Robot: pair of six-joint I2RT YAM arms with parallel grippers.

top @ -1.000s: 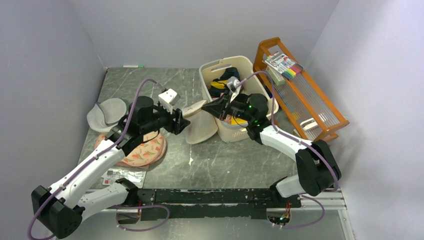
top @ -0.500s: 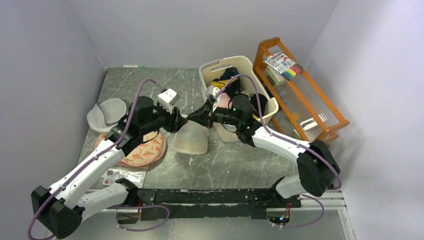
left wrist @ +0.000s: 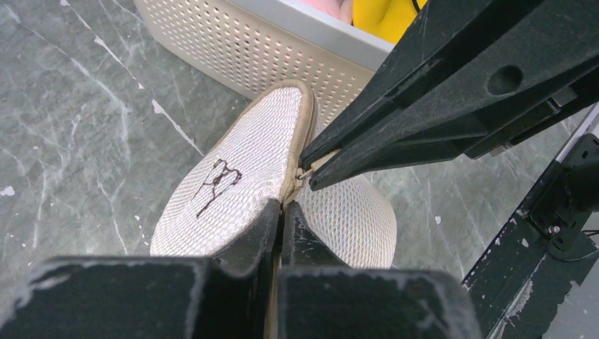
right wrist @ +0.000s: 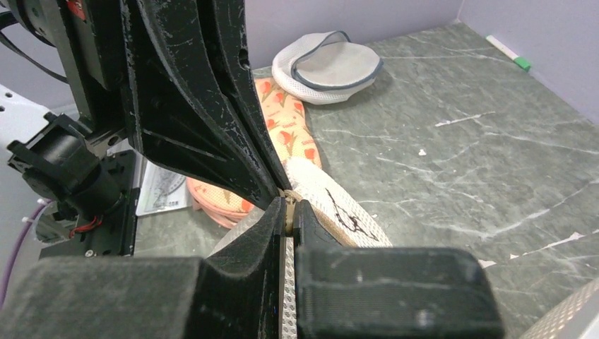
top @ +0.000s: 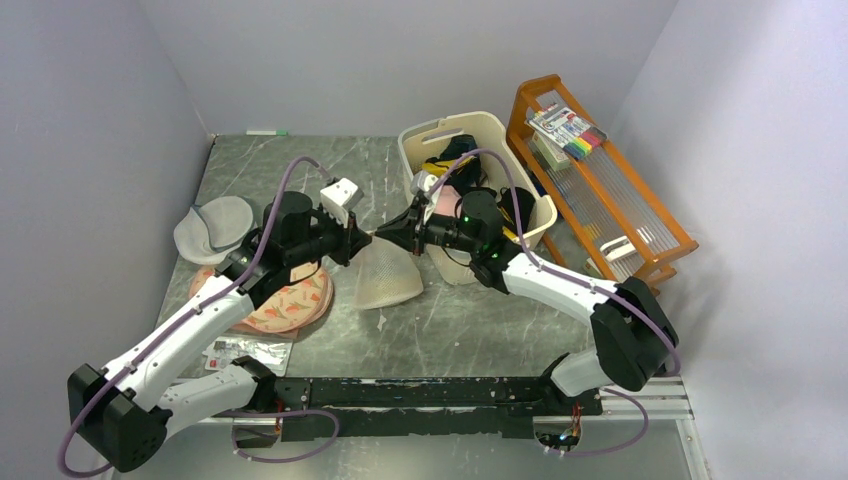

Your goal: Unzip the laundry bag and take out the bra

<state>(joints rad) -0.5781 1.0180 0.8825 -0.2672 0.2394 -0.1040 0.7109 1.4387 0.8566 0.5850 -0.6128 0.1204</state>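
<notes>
Top external view: far left, the grey bag (top: 215, 228) and the pink bag (top: 290, 300) lie on the table (top: 450, 320). Next is the left gripper (top: 361, 238). Its fingers are pressed together on the rim of the laundry bag (top: 387, 282). The bag hangs on its edge between the two arms, just in front of the basket (top: 470, 122). Right beside the left gripper, the right gripper (top: 388, 232) pinches the same rim, at what looks like the zip tab. I think the job is at the start of unzipping. One gripper must hold the rim still while the other pulls the tab around it. The bra does not show; it is likely still inside. A second ago the left fingers were apart and the bag was closer to the basket.
</notes>
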